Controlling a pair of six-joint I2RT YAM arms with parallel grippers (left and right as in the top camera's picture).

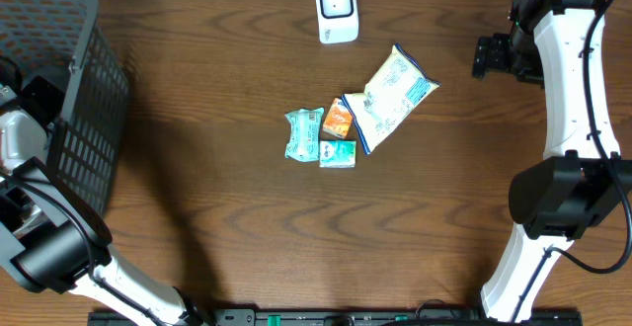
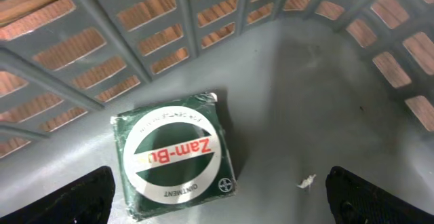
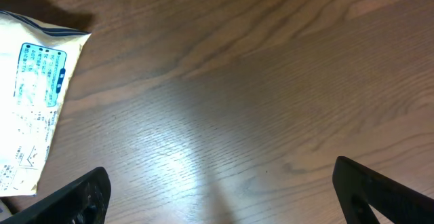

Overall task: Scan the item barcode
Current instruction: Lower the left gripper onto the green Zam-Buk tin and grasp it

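"Well, how do the left jaws stand?"

"Spread wide and holding nothing, above the floor of the grey basket [image 2: 305,102]. A dark green ointment box [image 2: 178,157] lies flat on that floor between the two fingertips [image 2: 68,197], closer to one than to the other. Its round white label faces up. It does not appear to touch either finger."

"Anything else under them?"

"Only a small white scrap [image 2: 307,180], on the basket floor nearer the other fingertip."

"And the right jaws?"

"Wide apart too, and empty. They hang over the bare wood of the counter [image 3: 258,102]. A white pouch with blue print [image 3: 30,108] lies off to one side, just beyond one fingertip, and nothing lies between the fingers."

"Where is the scanner?"

"Seen from overhead, the white scanner [image 1: 336,10] stands at the far edge of the counter, well apart from both pairs of jaws. The pouch lies near it, on the side toward the right jaws."

"What of the other items?"

"An orange packet [image 1: 339,119] sits against the pouch. One teal packet [image 1: 304,133] sits beside the orange one, and a second teal packet [image 1: 338,153] sits just below it. The cluster lies between the two pairs of jaws, nearer the right ones, and neither pair touches it."
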